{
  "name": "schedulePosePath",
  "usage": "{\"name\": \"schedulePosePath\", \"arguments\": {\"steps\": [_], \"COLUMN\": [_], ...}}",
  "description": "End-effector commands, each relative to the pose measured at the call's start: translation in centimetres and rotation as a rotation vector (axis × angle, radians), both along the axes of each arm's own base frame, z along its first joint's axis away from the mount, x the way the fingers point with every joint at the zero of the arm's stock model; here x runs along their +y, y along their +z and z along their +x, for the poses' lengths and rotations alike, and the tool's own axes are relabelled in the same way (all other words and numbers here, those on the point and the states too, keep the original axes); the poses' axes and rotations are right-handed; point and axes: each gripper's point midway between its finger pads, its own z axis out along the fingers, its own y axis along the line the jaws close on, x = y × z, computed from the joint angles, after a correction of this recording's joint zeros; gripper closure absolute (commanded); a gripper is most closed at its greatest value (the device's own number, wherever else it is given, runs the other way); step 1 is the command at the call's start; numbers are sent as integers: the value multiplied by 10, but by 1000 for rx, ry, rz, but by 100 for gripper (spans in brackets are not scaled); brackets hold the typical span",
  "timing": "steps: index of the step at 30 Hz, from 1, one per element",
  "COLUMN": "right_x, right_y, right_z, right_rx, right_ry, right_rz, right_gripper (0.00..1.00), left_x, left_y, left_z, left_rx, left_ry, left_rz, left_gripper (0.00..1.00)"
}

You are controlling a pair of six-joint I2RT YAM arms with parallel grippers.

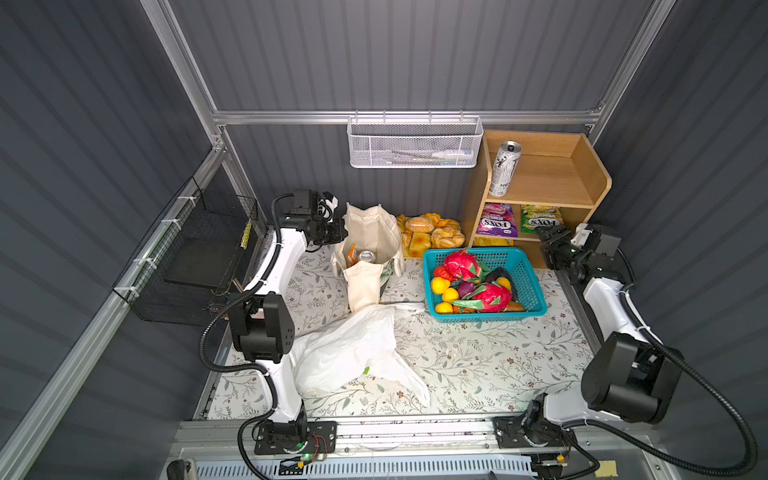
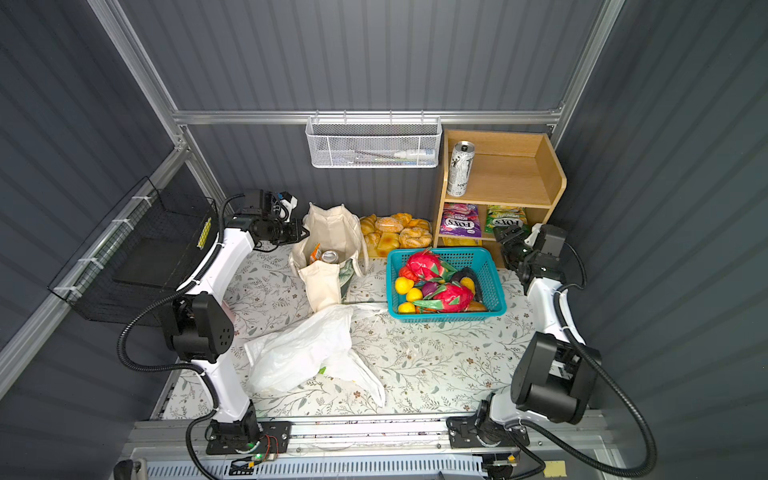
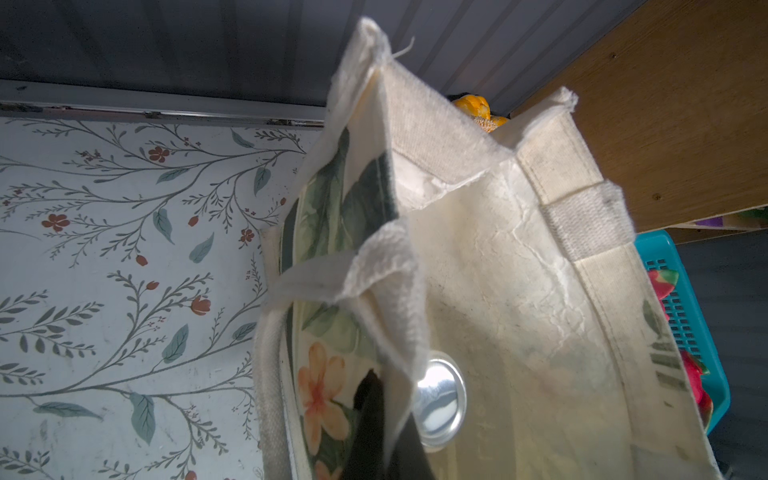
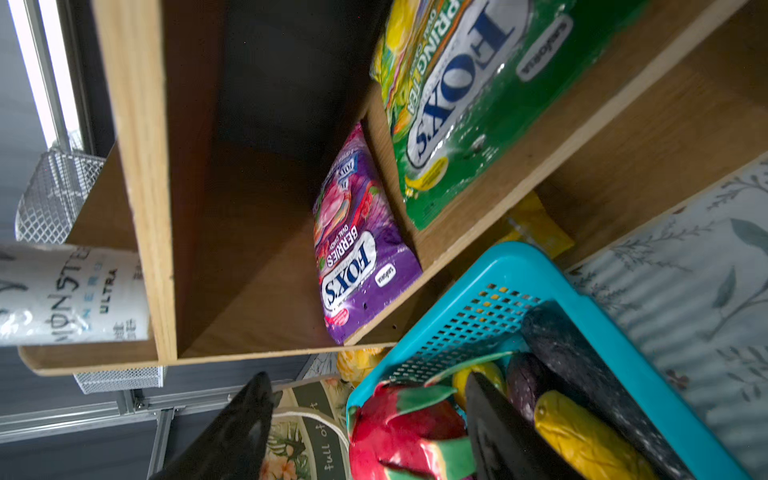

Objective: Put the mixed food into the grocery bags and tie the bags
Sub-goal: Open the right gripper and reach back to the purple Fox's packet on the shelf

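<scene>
Shelf [image 1: 540, 178], purple pouch [image 4: 361, 249] near right pincer [image 4: 368, 380]

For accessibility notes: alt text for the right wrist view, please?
The open, empty right claw faces a wooden shelf holding a purple FOX'S pouch and a green FOX'S pouch; a white drink can stands on the level above. A teal basket of fruit sits close by.

we see our right gripper [image 4: 368, 380], jaws spread and empty, facing a purple foil fox's sweets pouch [image 4: 361, 245] on the wooden shelf unit [image 4: 145, 166], beside a green fox's pouch [image 4: 465, 104], near a teal plastic basket [image 4: 540, 270].
</scene>
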Motion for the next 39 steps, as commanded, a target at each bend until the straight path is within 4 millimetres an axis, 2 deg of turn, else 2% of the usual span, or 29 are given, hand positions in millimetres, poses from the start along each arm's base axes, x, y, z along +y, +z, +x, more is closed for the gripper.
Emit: {"name": "schedulePosePath", "arguments": {"steps": [1,7,19,27,31,36,39], "right_x": [-9,-6,23,34,33,27,31], "right_y": [26,16,-12,-38,-49,-55,-59], "right_z": [23,53,92,90,87,85,90], "right_rx": [-93,-72,21,88,130,161,167], "right_ry": [-13,15,97,114,107,96,131], "right_rz": [9,30,-29,-44,-96,-171,-174], "right_gripper": [27,28,29,29,29,29,29], "left_x": [-5,-9,-13,-14,-14,-14,-14], "left_y": [1,7,10,13,15,17,17], "left_z": [-15,-16,-15,-14,-14,-14,-13], "left_rx": [34,17,1,-9,-14,-18,-20], "left_ry": [-13,-20,-37,-39,-40,-42,-43], "left_rz": [-3,-29,-42,-45,-47,-47,-47], "left_gripper": [100,100,100,100,100,100,100]}}
